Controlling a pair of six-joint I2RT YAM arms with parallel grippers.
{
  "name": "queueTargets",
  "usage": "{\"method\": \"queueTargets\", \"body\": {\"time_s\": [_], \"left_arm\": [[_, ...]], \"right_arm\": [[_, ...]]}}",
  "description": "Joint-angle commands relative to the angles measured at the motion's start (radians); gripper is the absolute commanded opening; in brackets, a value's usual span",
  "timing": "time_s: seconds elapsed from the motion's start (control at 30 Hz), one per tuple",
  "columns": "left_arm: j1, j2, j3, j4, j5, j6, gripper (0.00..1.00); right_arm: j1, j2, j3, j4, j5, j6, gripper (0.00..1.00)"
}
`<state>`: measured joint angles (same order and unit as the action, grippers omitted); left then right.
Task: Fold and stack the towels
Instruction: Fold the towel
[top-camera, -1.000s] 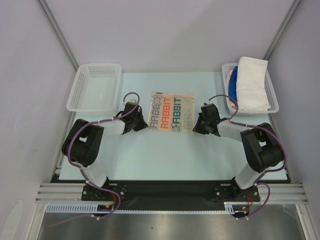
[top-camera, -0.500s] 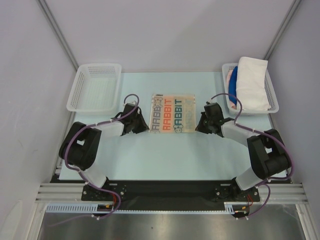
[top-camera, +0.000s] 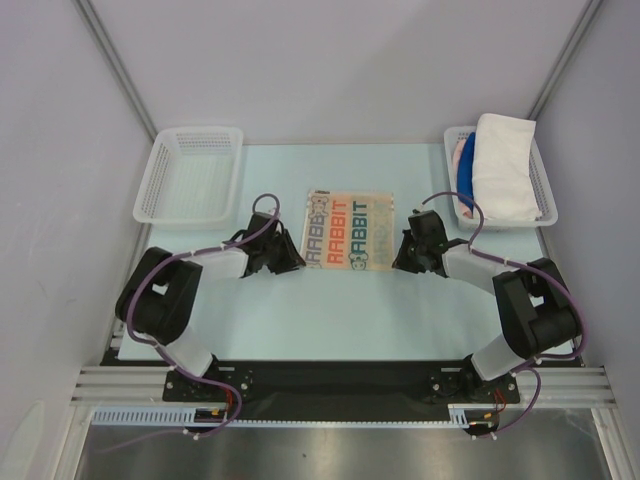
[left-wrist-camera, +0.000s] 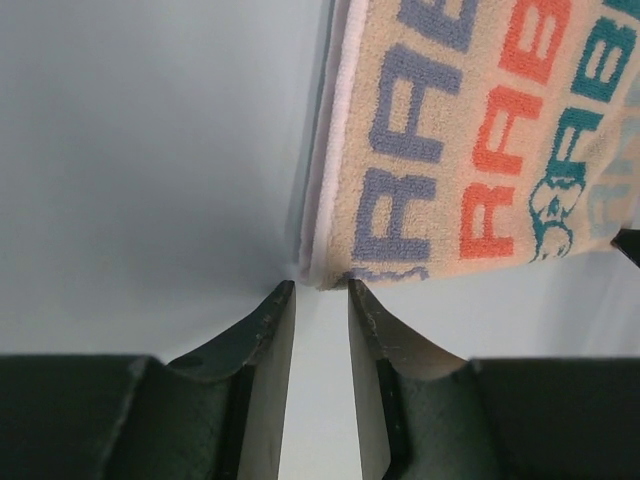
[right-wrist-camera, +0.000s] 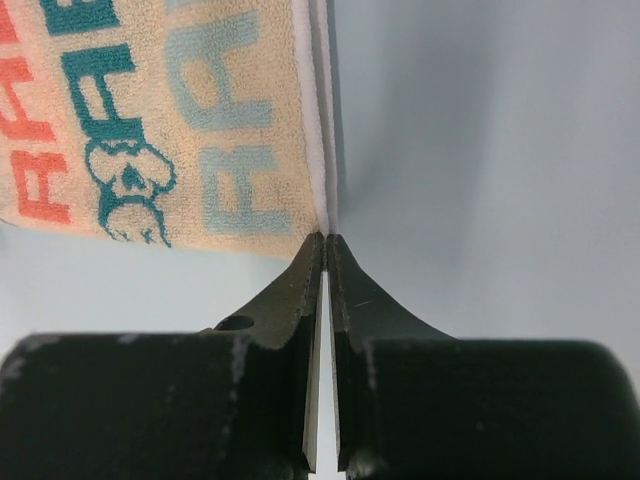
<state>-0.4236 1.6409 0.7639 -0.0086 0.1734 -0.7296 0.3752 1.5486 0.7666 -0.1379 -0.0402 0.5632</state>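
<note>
Early stage of folding. The lettered towel (top-camera: 348, 230) lies flat on the table (top-camera: 300, 310) between the two grippers; paired white edges in the wrist views suggest it is already doubled once. The left gripper (left-wrist-camera: 320, 290) stands narrowly parted with the towel's near corner between its tips. The right gripper (right-wrist-camera: 326, 240) is closed to a slit, the opposite near corner touching its tips; whether cloth is pinched cannot be told. Beyond and to the right of that gripper, a white towel (top-camera: 503, 165), a blue towel (top-camera: 467, 172) and a pink towel (top-camera: 460, 148) sit heaped in a mesh basket (top-camera: 546, 195). By this evidence one towel is partly folded, the others await handling, and no stack exists yet.
</note>
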Motion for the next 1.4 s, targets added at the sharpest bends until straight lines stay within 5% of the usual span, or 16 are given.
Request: {"method": "queueTargets", "body": {"time_s": [0.0, 0.13, 0.37, 0.8, 1.37], "left_arm": [[-0.018, 0.039, 0.006, 0.03, 0.02, -0.019, 0.34], [-0.02, 0.074, 0.014, 0.055, 0.012, -0.025, 0.3], [-0.02, 0.068, 0.064, 0.032, -0.031, 0.004, 0.0], [-0.041, -0.232, 0.063, -0.129, -0.068, 0.074, 0.0], [-0.064, -0.722, 0.247, -0.343, 0.015, 0.082, 0.0]], "right_arm": [[-0.004, -0.007, -0.001, 0.006, -0.004, -0.014, 0.06], [-0.002, -0.005, 0.002, 0.011, -0.01, -0.016, 0.06], [-0.004, -0.016, 0.022, 0.011, -0.018, -0.026, 0.06], [0.039, -0.252, 0.037, -0.123, 0.0, -0.052, 0.05], [0.134, -0.663, 0.355, -0.354, 0.025, -0.074, 0.0]]}}
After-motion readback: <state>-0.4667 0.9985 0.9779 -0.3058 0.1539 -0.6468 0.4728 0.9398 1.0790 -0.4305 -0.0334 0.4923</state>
